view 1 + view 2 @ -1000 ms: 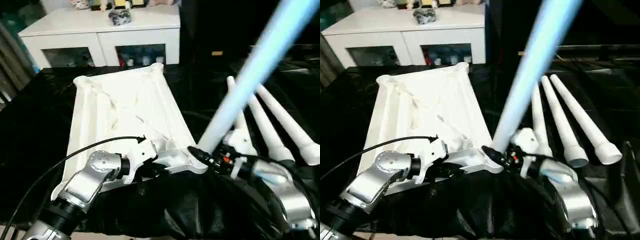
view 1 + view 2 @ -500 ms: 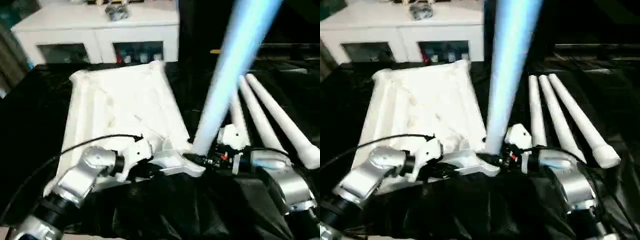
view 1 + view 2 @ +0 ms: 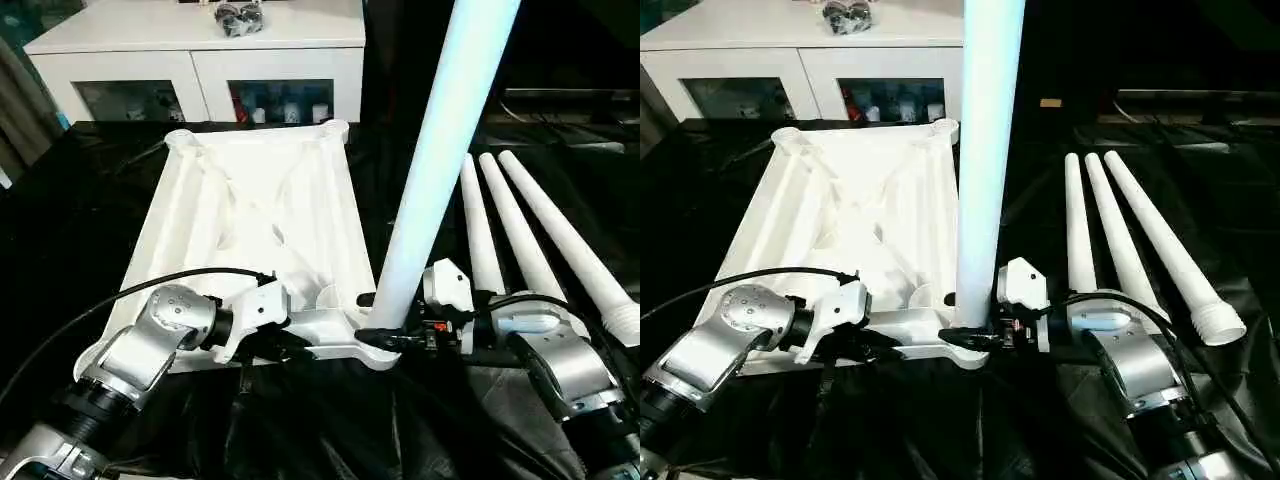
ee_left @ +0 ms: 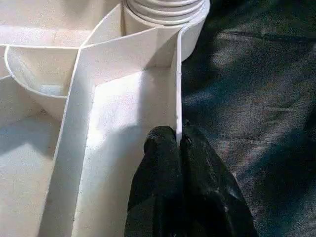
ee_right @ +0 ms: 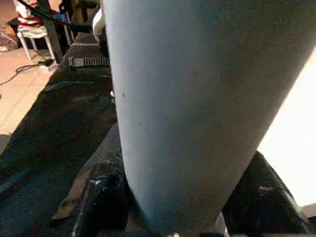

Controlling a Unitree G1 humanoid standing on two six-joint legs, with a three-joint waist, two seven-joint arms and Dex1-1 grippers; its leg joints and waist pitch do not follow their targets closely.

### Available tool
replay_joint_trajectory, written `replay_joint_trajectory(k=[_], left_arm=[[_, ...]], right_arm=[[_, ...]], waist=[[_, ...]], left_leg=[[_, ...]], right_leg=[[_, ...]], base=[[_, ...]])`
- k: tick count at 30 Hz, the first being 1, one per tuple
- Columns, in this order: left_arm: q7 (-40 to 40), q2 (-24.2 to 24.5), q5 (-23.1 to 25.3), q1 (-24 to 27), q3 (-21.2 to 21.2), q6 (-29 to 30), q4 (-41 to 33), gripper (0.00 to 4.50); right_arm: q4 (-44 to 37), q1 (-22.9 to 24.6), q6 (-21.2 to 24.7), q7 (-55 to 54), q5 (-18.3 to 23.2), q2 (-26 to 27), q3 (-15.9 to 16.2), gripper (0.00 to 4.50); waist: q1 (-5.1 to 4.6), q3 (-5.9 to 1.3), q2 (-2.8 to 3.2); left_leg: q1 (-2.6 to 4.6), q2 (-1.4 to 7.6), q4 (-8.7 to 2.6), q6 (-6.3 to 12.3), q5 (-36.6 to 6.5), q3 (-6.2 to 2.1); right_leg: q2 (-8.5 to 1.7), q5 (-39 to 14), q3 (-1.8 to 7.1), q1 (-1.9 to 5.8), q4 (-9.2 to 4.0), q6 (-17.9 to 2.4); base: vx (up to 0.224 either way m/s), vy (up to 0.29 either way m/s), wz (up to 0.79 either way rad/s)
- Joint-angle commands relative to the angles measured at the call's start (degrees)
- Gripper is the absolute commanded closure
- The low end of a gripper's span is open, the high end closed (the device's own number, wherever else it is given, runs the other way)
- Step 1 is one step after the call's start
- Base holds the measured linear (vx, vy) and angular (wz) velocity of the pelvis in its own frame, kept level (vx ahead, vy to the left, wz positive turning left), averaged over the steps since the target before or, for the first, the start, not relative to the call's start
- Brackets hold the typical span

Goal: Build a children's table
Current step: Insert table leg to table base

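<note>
At the surface's near edge, the left claw pinches the rim of the upturned tabletop. The right claw grips the leg just above the near-right corner socket; the leg stands nearly upright, seemingly seated. Three spare legs lie beyond, toward the right edge.

The upright leg runs out past the top edge, so its upper end cannot be seen. Its lower end is masked by the right gripper and the socket rim. The objects on the cabinet are too small to identify, as are those behind its glass doors
</note>
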Motion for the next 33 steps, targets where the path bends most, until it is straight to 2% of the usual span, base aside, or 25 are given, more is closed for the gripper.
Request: replay_joint_trajectory(k=[1, 2, 4, 5, 6, 7, 8, 9, 10, 11, 13, 15, 18, 19, 22, 23, 25, 26, 28, 33], left_arm=[[0.9, -0.2, -0.7, -1.0, 1.6, -0.1, -1.4, 4.5], [2.6, -0.9, -0.8, -0.7, 2.3, 0.7, -1.8, 4.5], [6.4, -2.5, -1.0, -0.1, 3.7, 2.2, -2.6, 4.5], [9.8, -4.1, -1.0, 0.3, 4.9, 3.7, -3.3, 4.5], [14.0, -6.1, -0.9, 0.8, 6.4, 5.3, -4.5, 4.5], [17.3, -7.8, -0.8, 1.2, 7.5, 7.1, -5.8, 4.5], [19.8, -9.1, -0.6, 1.9, 8.2, 8.8, -7.5, 4.5], [20.9, -9.6, -0.5, 2.2, 8.4, 9.6, -8.3, 4.5], [22.7, -10.6, 0.0, 2.9, 8.6, 10.8, -9.8, 4.5], [24.7, -11.6, 0.6, 3.6, 8.9, 12.3, -11.5, 4.5], [26.4, -12.7, 1.2, 4.4, 8.9, 13.3, -13.1, 4.5], [31.3, -17.0, 3.1, 6.3, 7.3, 16.0, -17.3, 4.5], [34.1, -20.4, 4.2, 7.4, 5.1, 17.0, -19.1, 4.5], [34.1, -20.4, 4.2, 7.4, 5.1, 17.0, -19.1, 4.5], [35.8, -21.2, 4.9, 7.4, 3.1, 17.9, -19.2, 4.5], [36.0, -21.2, 5.0, 7.2, 2.7, 17.9, -19.0, 4.5], [36.1, -21.4, 5.4, 7.0, 2.8, 18.3, -18.9, 4.5], [36.1, -21.5, 5.5, 7.0, 2.8, 18.4, -19.0, 4.5], [35.9, -21.1, 6.1, 7.0, 3.0, 18.7, -19.1, 4.5], [35.7, -19.9, 5.6, 6.7, 3.1, 18.5, -18.6, 4.5]], right_arm=[[7.2, 3.1, 2.7, -1.2, -5.7, 1.0, 5.7, 2.57], [7.9, 2.9, 2.4, -3.0, -5.6, 1.8, 4.7, 2.57], [9.6, 2.4, 1.5, -7.2, -6.2, 3.2, 3.1, 2.57], [10.6, 2.0, 1.1, -9.9, -6.8, 4.0, 2.3, 2.57], [11.5, 1.7, 1.2, -13.4, -7.2, 5.1, 1.0, 2.57], [12.2, 1.4, 1.3, -16.0, -7.3, 6.1, 0.0, 2.57], [12.7, 1.3, 1.4, -18.9, -7.6, 7.0, -0.9, 2.57], [13.1, 1.2, 1.4, -20.2, -7.7, 7.5, -1.4, 2.57], [13.6, 1.1, 1.7, -22.3, -7.9, 8.3, -2.0, 2.57], [14.1, 1.0, 2.0, -24.7, -8.1, 9.1, -2.6, 2.57], [14.8, 0.9, 2.5, -27.1, -8.3, 9.9, -3.3, 2.57], [16.7, 0.5, 3.7, -33.8, -8.2, 13.0, -5.1, 2.57], [16.0, 0.8, 4.3, -35.3, -8.4, 15.1, -5.2, 2.57], [16.0, 0.8, 4.3, -35.3, -8.4, 15.1, -5.2, 2.57], [14.6, 1.3, 4.9, -35.7, -8.4, 16.4, -4.3, 2.57], [14.3, 1.4, 5.0, -35.7, -8.4, 16.5, -4.0, 2.57], [14.1, 1.4, 5.0, -35.7, -8.5, 16.7, -3.6, 2.57], [14.2, 1.4, 5.0, -35.8, -8.5, 16.7, -3.6, 2.57], [14.1, 1.3, 5.0, -36.1, -8.9, 16.8, -3.4, 2.57], [15.0, 0.5, 5.4, -37.5, -10.2, 17.0, -3.4, 2.57]], waist=[[0.17, -1.19, -0.05], [0.12, -1.1, -0.16], [0.0, -0.89, 0.04], [-0.1, -0.8, -0.1], [-0.37, -0.77, 0.12], [-0.6, -0.72, 0.13], [-0.76, -0.7, -0.01], [-0.86, -0.78, -0.07], [-1.0, -0.67, 0.03], [-1.05, -0.85, 0.16], [-0.9, -0.85, 0.09], [-0.82, -1.04, 0.27], [-0.74, -1.54, 0.11], [-0.66, -1.7, 0.19], [-0.53, -2.03, 0.23], [-0.5, -1.96, 0.18], [-0.53, -1.84, 0.31], [-0.57, -1.75, 0.41], [-0.61, -1.74, 0.42], [-0.75, -1.89, 0.41]], left_leg=[[0.04, 5.26, -5.55, 3.74, -12.8, -1.81], [0.13, 5.23, -5.64, 2.98, -14.3, -1.8], [0.12, 5.22, -5.94, 1.51, -16.6, -1.97], [0.17, 5.25, -6.05, 1.05, -17.5, -1.96], [0.36, 5.17, -6.11, -0.56, -19.6, -2.02], [0.28, 5.21, -6.17, -1.04, -19.9, -2.09], [0.23, 5.05, -6.17, -1.14, -20.4, -2.25], [0.21, 5.12, -6.2, -1.16, -20.2, -2.23], [-0.12, 4.99, -6.22, -0.79, -19.9, -2.29], [0.13, 5.2, -6.13, -0.91, -19.7, -2.12], [0.31, 4.86, -5.86, 0.02, -18.9, -1.83], [0.0, 4.87, -5.82, 0.82, -16.3, -1.76], [-0.35, 4.87, -5.27, 2.72, -10.5, -1.61], [-0.2, 4.84, -5.11, 3.25, -9.7, -1.52], [-0.36, 4.71, -4.77, 5.31, -6.3, -1.43], [-0.4, 4.71, -4.79, 5.81, -6.4, -1.43], [-0.36, 4.78, -4.96, 5.62, -8.2, -1.44], [-0.2, 4.88, -5.13, 4.97, -9.9, -1.42], [-0.11, 4.93, -5.26, 3.97, -11.2, -1.49], [-0.21, 4.8, -5.2, 3.68, -9.9, -1.52]], right_leg=[[-4.55, -5.8, 2.26, 1.62, -4.27, -17.3], [-4.69, -8.7, 2.39, 1.66, -4.51, -16.9], [-4.73, -13.5, 2.42, 1.61, -4.78, -15.9], [-4.71, -15.1, 2.45, 1.51, -4.95, -15.4], [-4.73, -19.1, 2.51, 1.27, -5.06, -14.3], [-4.78, -19.7, 2.52, 1.27, -5.09, -14.2], [-4.72, -21.9, 2.44, 1.17, -5.41, -13.2], [-4.73, -21.8, 2.53, 1.17, -5.41, -12.9], [-4.6, -21.7, 2.48, 1.13, -5.46, -12.5], [-4.57, -20.0, 2.58, 0.99, -5.49, -12.7], [-4.37, -18.9, 2.65, 0.74, -5.73, -13.0], [-4.45, -16.5, 2.67, 1.03, -5.6, -13.4], [-4.25, -6.9, 2.43, 1.63, -4.86, -15.1], [-4.19, -5.3, 2.42, 1.59, -4.77, -15.4], [-4.08, 0.4, 2.08, 1.97, -4.29, -16.4], [-4.13, 0.6, 2.03, 2.04, -4.33, -16.3], [-4.2, -2.4, 1.99, 2.01, -4.58, -16.1], [-4.17, -5.2, 2.0, 1.87, -4.82, -15.8], [-4.13, -7.3, 2.05, 1.82, -4.94, -15.4], [-4.08, -3.8, 2.0, 1.93, -4.65, -15.4]], base=[[0.0, 0.0, 0.0], [0.0, 0.0, 0.0], [0.0, 0.0, 0.0], [0.0, 0.0, 0.0], [0.0, 0.0, 0.0], [-0.066, 0.013, -0.08], [0.0, 0.0, 0.0], [0.0, 0.0, 0.0], [0.0, 0.0, 0.0], [0.0, 0.0, 0.0], [0.0, 0.0, 0.0], [0.0, 0.0, 0.0], [0.0, 0.0, 0.0], [0.0, 0.0, 0.0], [0.0, 0.0, 0.0], [0.0, 0.0, 0.0], [0.0, 0.0, 0.0], [0.0, 0.0, 0.0], [0.0, 0.0, 0.0], [0.0, 0.0, 0.0]])
